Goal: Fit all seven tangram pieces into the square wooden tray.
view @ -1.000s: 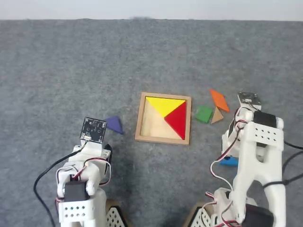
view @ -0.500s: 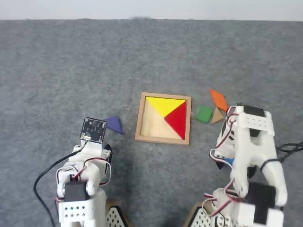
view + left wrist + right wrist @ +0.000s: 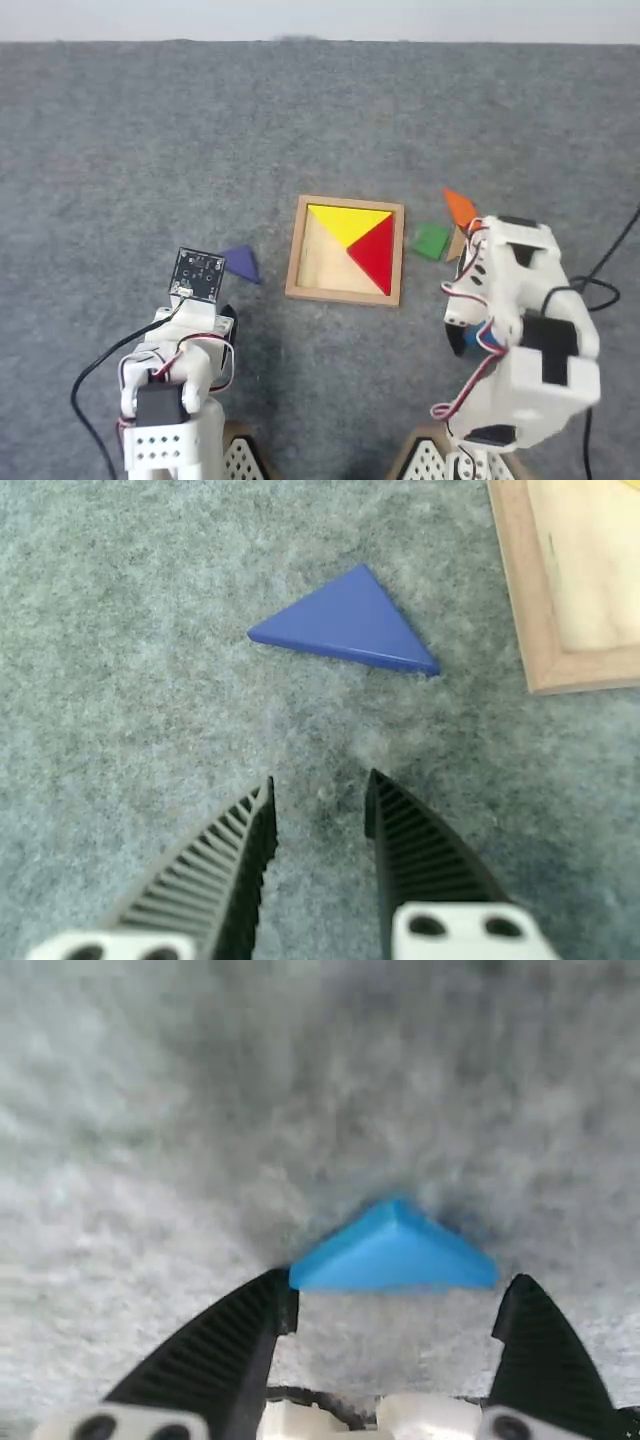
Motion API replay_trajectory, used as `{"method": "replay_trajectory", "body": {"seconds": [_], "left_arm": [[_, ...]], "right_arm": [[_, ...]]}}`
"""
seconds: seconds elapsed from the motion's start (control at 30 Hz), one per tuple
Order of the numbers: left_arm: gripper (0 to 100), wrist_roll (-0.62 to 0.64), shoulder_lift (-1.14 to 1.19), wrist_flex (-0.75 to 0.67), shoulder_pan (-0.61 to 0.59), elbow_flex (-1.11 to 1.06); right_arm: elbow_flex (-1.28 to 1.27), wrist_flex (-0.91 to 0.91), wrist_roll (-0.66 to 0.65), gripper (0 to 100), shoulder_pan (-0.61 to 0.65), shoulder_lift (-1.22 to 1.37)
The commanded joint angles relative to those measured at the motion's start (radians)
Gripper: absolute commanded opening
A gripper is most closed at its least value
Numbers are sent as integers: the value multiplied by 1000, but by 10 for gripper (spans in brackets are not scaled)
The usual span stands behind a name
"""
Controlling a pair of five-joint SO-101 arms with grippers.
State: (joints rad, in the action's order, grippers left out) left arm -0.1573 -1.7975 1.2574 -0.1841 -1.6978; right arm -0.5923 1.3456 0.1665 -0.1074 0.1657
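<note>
Right wrist view: right hand point(image 3: 400, 1300) spread astride a light-blue triangle point(image 3: 395, 1250)

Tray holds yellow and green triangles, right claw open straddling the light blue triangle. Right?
Not green: in the high view the tray holds a yellow triangle and a red triangle; the green piece lies outside it. The right claw is open, straddling the light blue triangle.
</note>
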Motion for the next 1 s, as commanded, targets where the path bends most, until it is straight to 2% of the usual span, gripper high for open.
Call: {"method": "replay_trajectory", "body": {"seconds": [0.0,0.4,0.6,0.8,0.97], "left_arm": [[141,9,-20,5,-6,15],[141,9,-20,5,-6,15],[141,9,-20,5,-6,15],[141,9,-20,5,-6,15],[141,9,-20,5,-6,15]], "right_arm": [[166,-16,21,260,-12,18],[385,2,28,249,-31,191],[397,36,18,251,-54,147],[301,38,-95,266,-48,24],[230,38,-253,283,-47,-8]]}}
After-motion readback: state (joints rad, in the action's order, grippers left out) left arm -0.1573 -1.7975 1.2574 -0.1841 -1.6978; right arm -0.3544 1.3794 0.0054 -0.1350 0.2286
